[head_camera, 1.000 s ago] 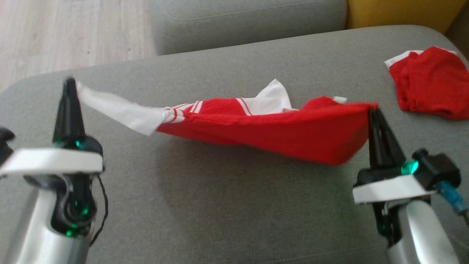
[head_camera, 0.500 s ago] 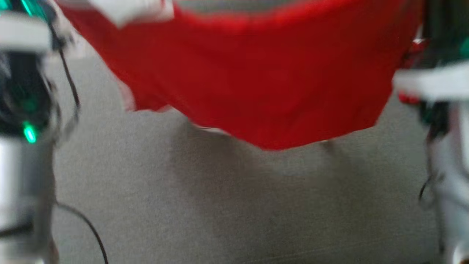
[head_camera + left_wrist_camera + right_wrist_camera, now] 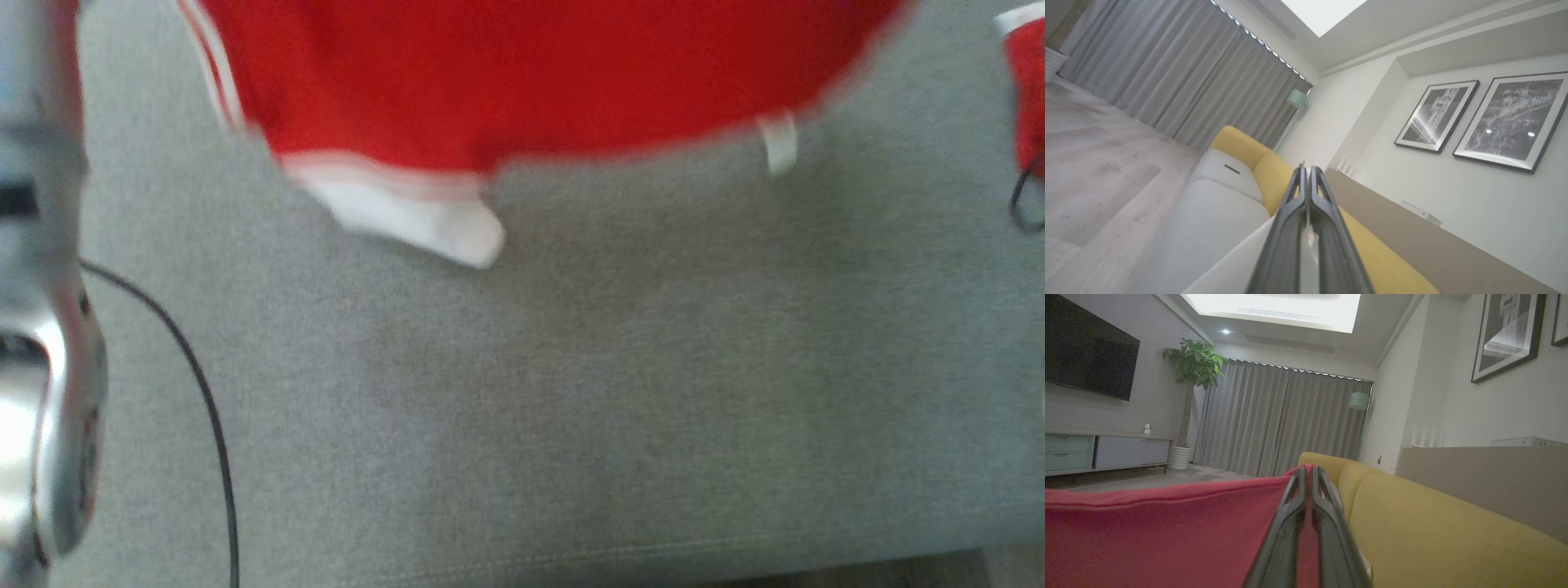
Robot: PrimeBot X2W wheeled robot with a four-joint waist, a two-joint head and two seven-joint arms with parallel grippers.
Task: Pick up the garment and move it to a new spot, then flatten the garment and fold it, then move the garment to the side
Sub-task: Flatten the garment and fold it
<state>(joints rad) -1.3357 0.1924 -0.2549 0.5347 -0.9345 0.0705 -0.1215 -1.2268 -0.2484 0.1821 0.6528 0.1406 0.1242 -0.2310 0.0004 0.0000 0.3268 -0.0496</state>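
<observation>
surface: grey sofa cushion (image 3: 571,408)
garment (image 3: 522,73): probably limp, light; hold corners
left fingers (image 3: 1305,181), right fingers (image 3: 1306,477): clenched on it

Grey curtains (image 3: 1274,420) hang behind a yellow sofa (image 3: 1433,522).

The garment (image 3: 522,73) hangs across the top of the head view, above the cushion (image 3: 571,392). The left forearm (image 3: 41,327) runs along the left edge, with a cable (image 3: 204,384) just right of it. A second garment (image 3: 1030,90) lies on the cushion at the far right. One part of the garment sits pinched in the left pincer (image 3: 1307,171), another in the right pincer (image 3: 1308,470), its cloth spreading to that view's left. A sofa (image 3: 1433,526) lies right of the right pincer. Curtains (image 3: 1282,420) hang behind, with a plant (image 3: 1194,363) to their left.
</observation>
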